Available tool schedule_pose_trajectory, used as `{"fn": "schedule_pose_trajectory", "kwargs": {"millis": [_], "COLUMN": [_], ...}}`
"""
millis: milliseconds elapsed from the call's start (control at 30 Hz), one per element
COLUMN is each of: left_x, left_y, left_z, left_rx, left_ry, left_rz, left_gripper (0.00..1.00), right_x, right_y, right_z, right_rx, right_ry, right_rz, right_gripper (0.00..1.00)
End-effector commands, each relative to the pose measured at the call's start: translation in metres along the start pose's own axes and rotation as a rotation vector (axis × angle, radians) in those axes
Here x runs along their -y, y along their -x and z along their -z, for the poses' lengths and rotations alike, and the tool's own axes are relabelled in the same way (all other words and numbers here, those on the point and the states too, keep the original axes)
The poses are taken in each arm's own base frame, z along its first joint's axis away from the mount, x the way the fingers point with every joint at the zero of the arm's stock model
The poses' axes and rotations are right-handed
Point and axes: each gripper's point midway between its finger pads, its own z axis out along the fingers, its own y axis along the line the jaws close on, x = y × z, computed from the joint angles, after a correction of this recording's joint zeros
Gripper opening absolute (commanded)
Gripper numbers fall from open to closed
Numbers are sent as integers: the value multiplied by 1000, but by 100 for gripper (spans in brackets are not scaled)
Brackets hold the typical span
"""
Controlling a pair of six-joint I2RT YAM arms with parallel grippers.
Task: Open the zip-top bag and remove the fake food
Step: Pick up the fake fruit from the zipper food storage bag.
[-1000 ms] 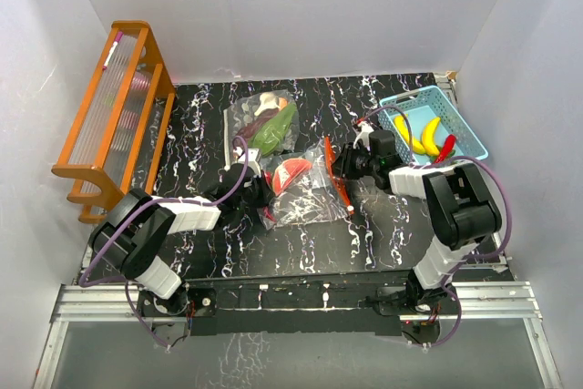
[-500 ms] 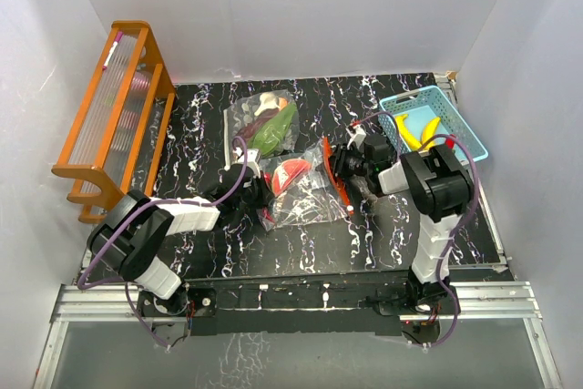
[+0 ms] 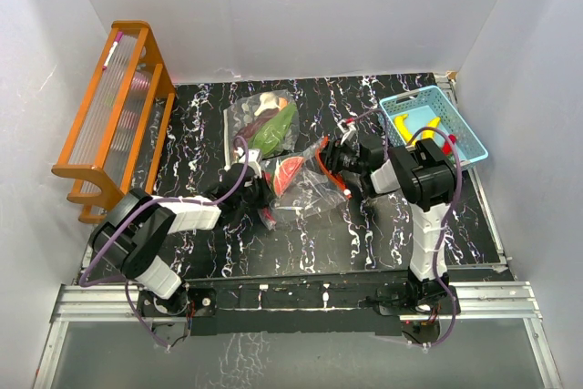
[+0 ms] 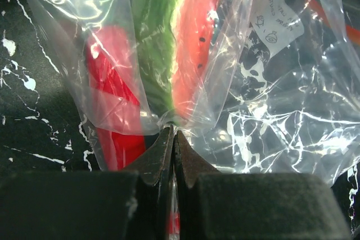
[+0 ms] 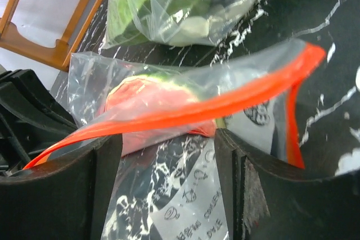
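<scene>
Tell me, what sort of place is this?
Probably a robotics test booth, not a kitchen: white walls box in a small marbled table, a left arm and right arm are bolted at its edge, and the zip-top bag holds fake food.

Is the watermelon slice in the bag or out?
In: the watermelon slice shows through the clear plastic of the zip-top bag, behind its orange zip strip.

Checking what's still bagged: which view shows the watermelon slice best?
Left wrist: the watermelon slice is large and close through the clear bag, rind and seeds visible. The right wrist view shows it partly behind the orange zip strip; the top view shows only a small red wedge.
</scene>
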Motion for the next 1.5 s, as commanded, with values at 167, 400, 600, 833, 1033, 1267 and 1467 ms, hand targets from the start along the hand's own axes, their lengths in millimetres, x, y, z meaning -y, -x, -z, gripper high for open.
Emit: {"fn": "schedule_pose_trajectory", "kwargs": {"millis": [167, 400, 600, 833, 1033, 1267, 1467], "left_x": [5, 10, 42, 37, 34, 75, 98], "left_y": [13, 32, 90, 107, 96, 126, 165], "left_z": [2, 5, 35, 49, 28, 58, 109], "left_rx": [20, 82, 245, 304, 255, 356, 480], "left_ry": [-7, -9, -85, -31, -27, -207, -257], "left_rz": [-6, -17, -68, -71, -73, -41, -72], "left_gripper": [0, 0, 0, 0, 0, 0, 0], "right_x": [10, -5, -2, -6, -11, -27, -23], "right_y": [-26, -44, -53, -55, -53, -51, -67], "right_z": [-22, -25, -27, -30, -34, -40, -33], "right_rx": [-78, -129, -144, -145, -119, -88, -123], "right_ry": [13, -11, -43, -3, 35, 170, 144], "right_rz": [-14, -7, -12, -40, -86, -174, -205], "right_gripper": [76, 78, 68, 82, 91, 93, 98]}}
